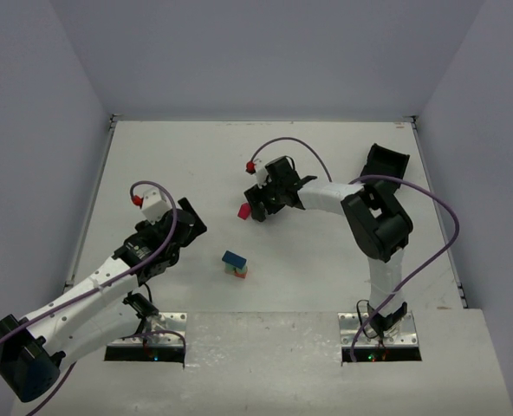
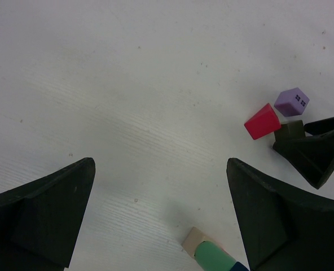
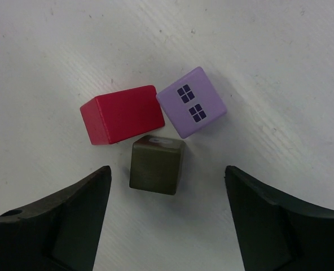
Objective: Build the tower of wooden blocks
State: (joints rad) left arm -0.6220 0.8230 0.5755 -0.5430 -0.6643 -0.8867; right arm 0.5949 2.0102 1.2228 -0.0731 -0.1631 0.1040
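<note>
the tower of small painted wooden blocks (image 1: 235, 264) stands on the white worktop (image 1: 326, 156), towards the near edge and between the two arms. from above, its top piece is blue, with green under it and a bit of red and tan at the foot. in the left wrist view only its tan, green and blue pieces show at the lower edge.

three loose blocks lie in a tight cluster farther off and slightly right of the tower. they are a red wooden block (image 3: 122, 116), a lilac wooden cube with dark window marks (image 3: 191, 101) and a dark olive wooden cube (image 3: 157, 165). the red block and the lilac cube meet at one edge. the olive cube sits against both, on the side towards the right hand (image 3: 168, 172).

that hand hangs over the cluster, released. its black fingers (image 3: 60, 226) are spread wide, and the olive cube lies between the tips, touching neither. from above only the red block shows beside it; the other two are hidden.

the left hand (image 1: 191, 224) is left of the tower and apart from it. it is also released and grasps nothing, with bare worktop between its fingers (image 2: 43, 220).
</note>
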